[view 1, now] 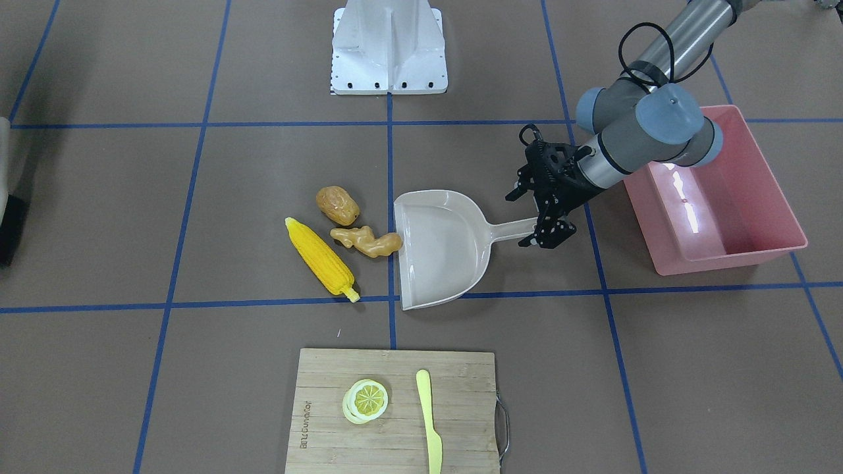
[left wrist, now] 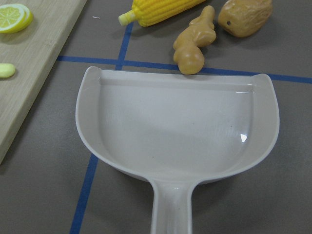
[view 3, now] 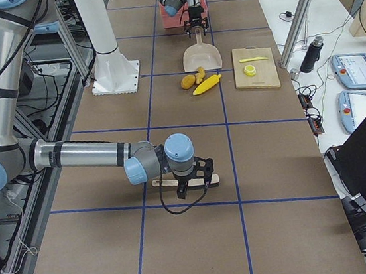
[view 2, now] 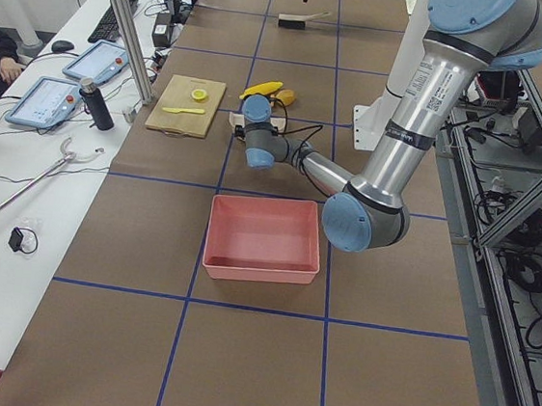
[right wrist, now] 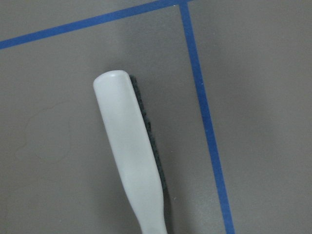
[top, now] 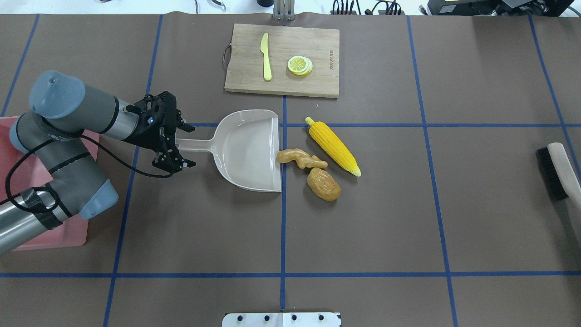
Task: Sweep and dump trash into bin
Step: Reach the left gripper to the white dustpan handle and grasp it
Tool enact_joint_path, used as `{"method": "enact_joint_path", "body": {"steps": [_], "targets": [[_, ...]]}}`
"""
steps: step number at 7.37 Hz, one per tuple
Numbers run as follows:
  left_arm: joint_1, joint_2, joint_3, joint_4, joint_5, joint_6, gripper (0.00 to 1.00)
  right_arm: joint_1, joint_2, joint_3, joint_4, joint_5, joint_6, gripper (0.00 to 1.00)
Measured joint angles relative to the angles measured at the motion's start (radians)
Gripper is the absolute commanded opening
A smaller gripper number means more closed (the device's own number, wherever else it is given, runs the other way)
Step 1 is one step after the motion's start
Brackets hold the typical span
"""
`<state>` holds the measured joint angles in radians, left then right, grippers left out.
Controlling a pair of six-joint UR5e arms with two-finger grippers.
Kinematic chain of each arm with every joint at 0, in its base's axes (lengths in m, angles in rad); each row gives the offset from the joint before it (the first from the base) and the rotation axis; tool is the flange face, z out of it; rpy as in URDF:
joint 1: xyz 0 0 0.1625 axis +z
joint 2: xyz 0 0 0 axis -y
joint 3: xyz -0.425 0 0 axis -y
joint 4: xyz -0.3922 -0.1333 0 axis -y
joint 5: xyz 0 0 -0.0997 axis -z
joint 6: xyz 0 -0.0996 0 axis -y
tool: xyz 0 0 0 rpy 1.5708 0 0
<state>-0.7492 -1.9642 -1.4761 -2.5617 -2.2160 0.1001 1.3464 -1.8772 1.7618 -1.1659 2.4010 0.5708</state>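
Bright, even overhead light. White glare streaks the glossy floor of the pink bin (view 1: 714, 197); a small highlight sits on the dustpan (left wrist: 175, 126). Shadows on the counter (view 1: 197, 368) are soft, and focus is sharp.

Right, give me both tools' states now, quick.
Left tool: open, fingers either side of the beige plastic dustpan's handle.
Right tool: open; it is at the white-handled black-bristled brush.
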Motion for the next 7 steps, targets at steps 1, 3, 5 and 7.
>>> {"method": "enact_joint_path", "body": {"steps": [1, 3, 5, 7], "targets": [[0.009, -0.004, 0.022, -0.042, 0.006, -0.016, 0.98, -0.029, -0.012, 0.039, 0.006, -0.001, 0.056, 1.00], [0.017, -0.010, 0.046, -0.066, 0.029, -0.025, 0.98, -0.081, -0.040, 0.095, 0.012, -0.013, 0.126, 1.00], [0.032, -0.027, 0.065, -0.070, 0.060, -0.048, 0.98, -0.112, -0.075, 0.105, 0.030, -0.043, 0.132, 1.00], [0.054, -0.044, 0.083, -0.073, 0.090, -0.062, 0.98, -0.169, -0.091, 0.097, 0.036, -0.078, 0.112, 1.00]]}}
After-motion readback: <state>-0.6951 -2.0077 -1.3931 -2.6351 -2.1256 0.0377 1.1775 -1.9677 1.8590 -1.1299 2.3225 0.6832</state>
